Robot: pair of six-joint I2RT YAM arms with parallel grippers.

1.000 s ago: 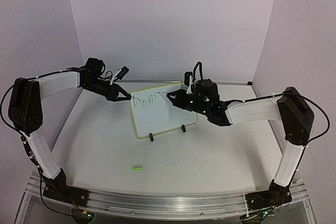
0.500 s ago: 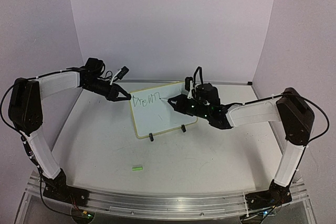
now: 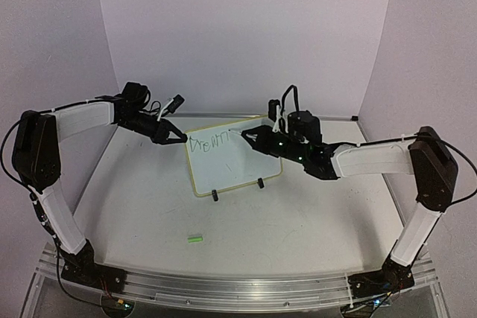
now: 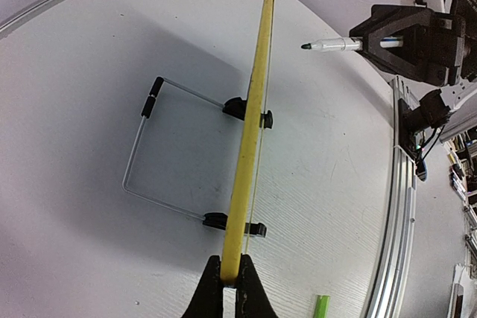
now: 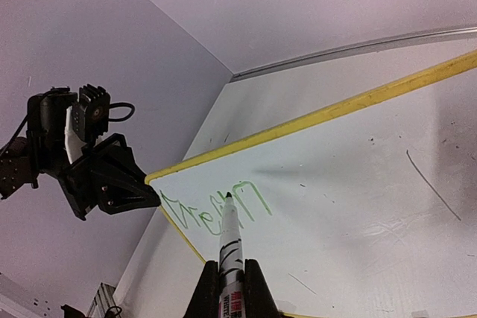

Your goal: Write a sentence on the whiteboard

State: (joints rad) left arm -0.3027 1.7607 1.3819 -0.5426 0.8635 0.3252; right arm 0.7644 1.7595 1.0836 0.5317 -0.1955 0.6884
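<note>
Writing underway, marker (image 5: 229, 232) tip off the whiteboard (image 3: 238, 165)
Your left gripper (image 4: 229, 279) pinches its edge, right gripper (image 5: 229, 279) clamps the marker; land the tip beside the sentence (image 3: 209, 141)

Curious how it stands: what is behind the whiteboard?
A thin wire stand lies on the table behind the whiteboard, joined at two black feet. Its back face is edge-on, unseen.

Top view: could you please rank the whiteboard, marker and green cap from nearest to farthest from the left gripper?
1. Whiteboard, edge pinched by the left gripper.
2. Marker, farther right, in the right gripper.
3. Green cap, lying near the front.
</note>
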